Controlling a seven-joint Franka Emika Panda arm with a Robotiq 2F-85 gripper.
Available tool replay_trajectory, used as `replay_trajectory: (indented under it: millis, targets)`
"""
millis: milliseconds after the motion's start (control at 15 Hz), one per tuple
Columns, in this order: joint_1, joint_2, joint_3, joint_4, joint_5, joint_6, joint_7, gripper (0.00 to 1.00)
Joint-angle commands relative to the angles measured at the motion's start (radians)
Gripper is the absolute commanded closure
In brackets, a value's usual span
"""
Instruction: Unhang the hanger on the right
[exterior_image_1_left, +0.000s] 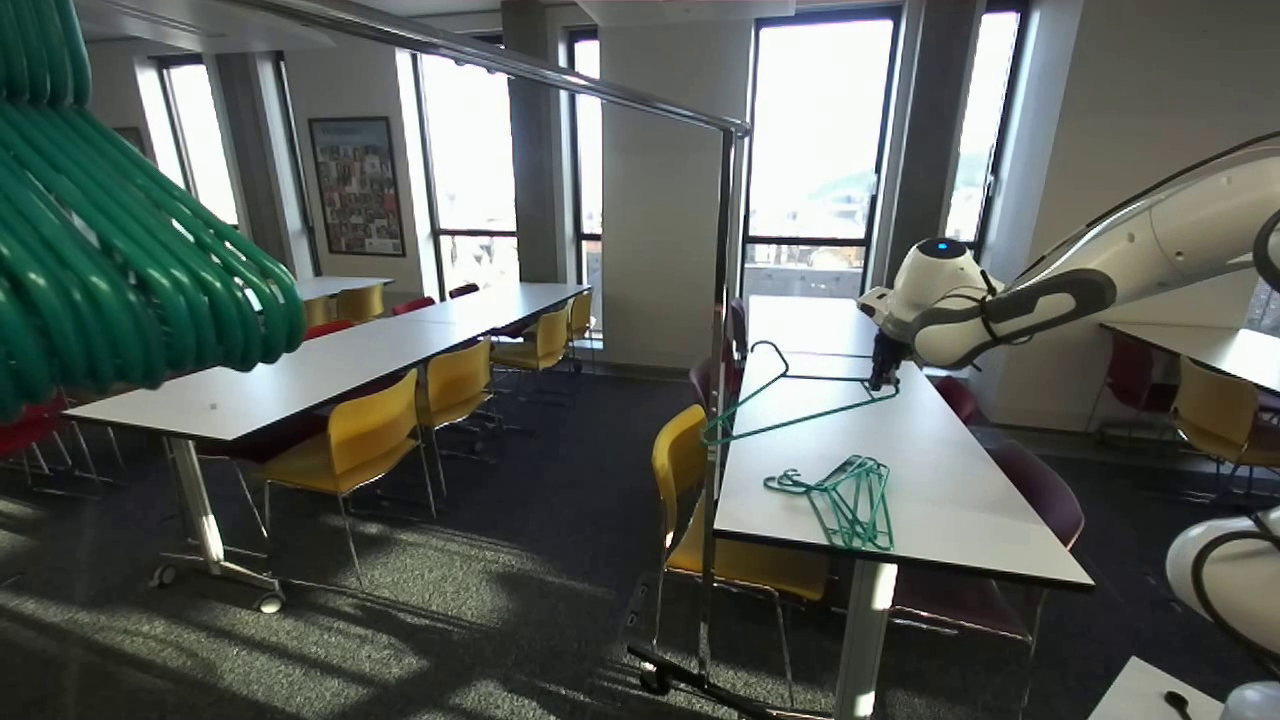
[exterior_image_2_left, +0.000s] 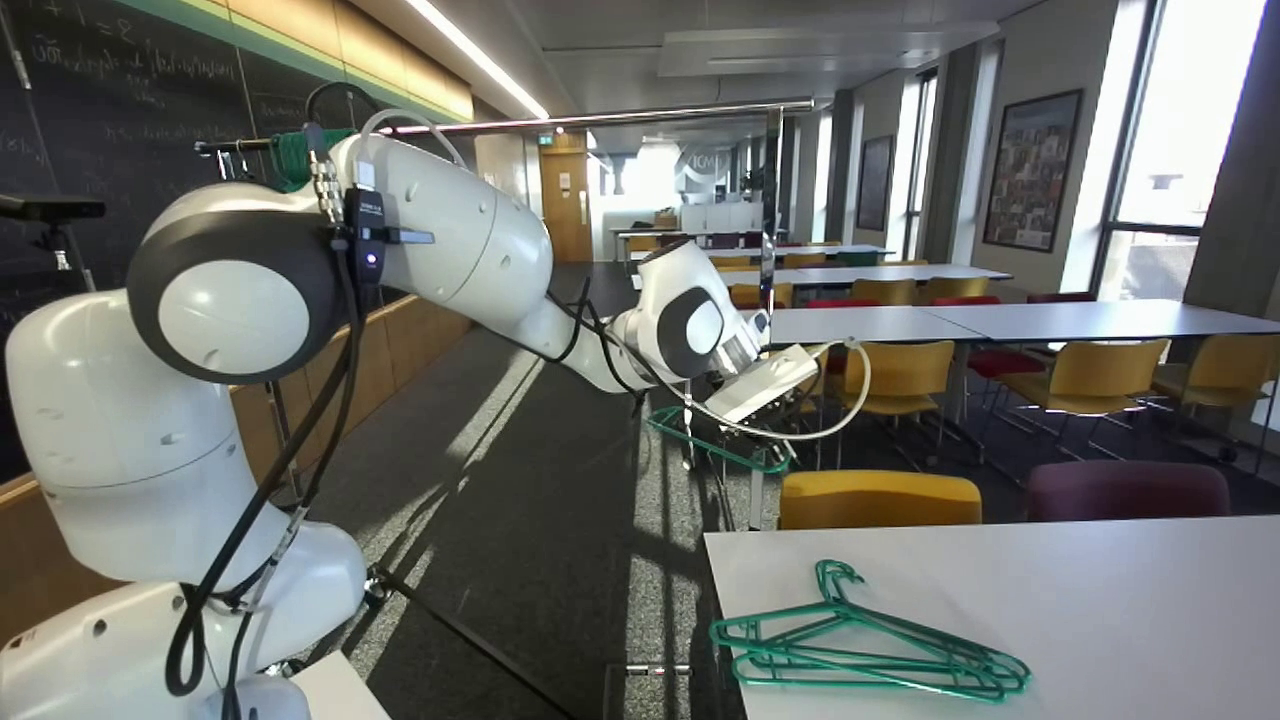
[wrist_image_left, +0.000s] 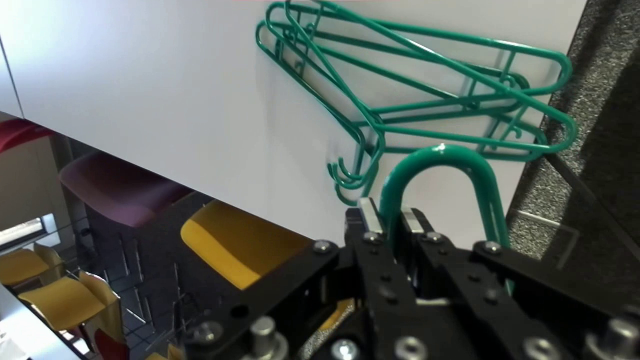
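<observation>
My gripper (exterior_image_1_left: 882, 380) is shut on one end of a green plastic hanger (exterior_image_1_left: 815, 413) and holds it in the air above the near table. The held hanger also shows in an exterior view (exterior_image_2_left: 720, 450), partly behind the wrist. In the wrist view its rounded end (wrist_image_left: 442, 155) passes between the fingertips of the gripper (wrist_image_left: 390, 215). Its hook is free of the rail. Several green hangers (exterior_image_1_left: 130, 260) hang close together on the rack rail (exterior_image_1_left: 560, 75); they also show in an exterior view (exterior_image_2_left: 290, 160), mostly behind the arm.
A pile of green hangers (exterior_image_1_left: 850, 470) lies on the white table (exterior_image_1_left: 960, 480), below the held one; it shows in the wrist view (wrist_image_left: 500, 89) too. The rack's upright post (exterior_image_1_left: 725, 250) stands close to the held hanger's far end. A yellow chair (exterior_image_1_left: 680, 455) stands beside the table.
</observation>
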Motion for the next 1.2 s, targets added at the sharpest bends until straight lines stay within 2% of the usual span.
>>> replay_trajectory:
  millis: [0,200,333,467,533,667,800,1000,1133]
  targets:
    - [0.057,0.044,0.006,0.028,0.015,-0.079,-0.04,0.97]
    - [0.062,0.04,0.007,0.033,0.015,-0.202,-0.102,0.97]
    - [0.049,0.055,0.021,0.044,0.063,-0.293,-0.125,0.97]
    - [0.053,0.059,0.012,0.061,0.151,-0.328,-0.038,0.97]
    - [0.114,-0.021,-0.076,0.063,0.275,-0.307,-0.068,0.97]
    - [0.165,-0.058,-0.15,0.071,0.379,-0.276,-0.02,0.97]
    - [0.26,-0.095,-0.272,0.084,0.451,-0.266,0.028,0.97]
    - [0.453,-0.123,-0.498,0.102,0.494,-0.27,0.138,0.97]
    - [0.595,-0.132,-0.655,0.109,0.476,-0.28,0.244,0.97]
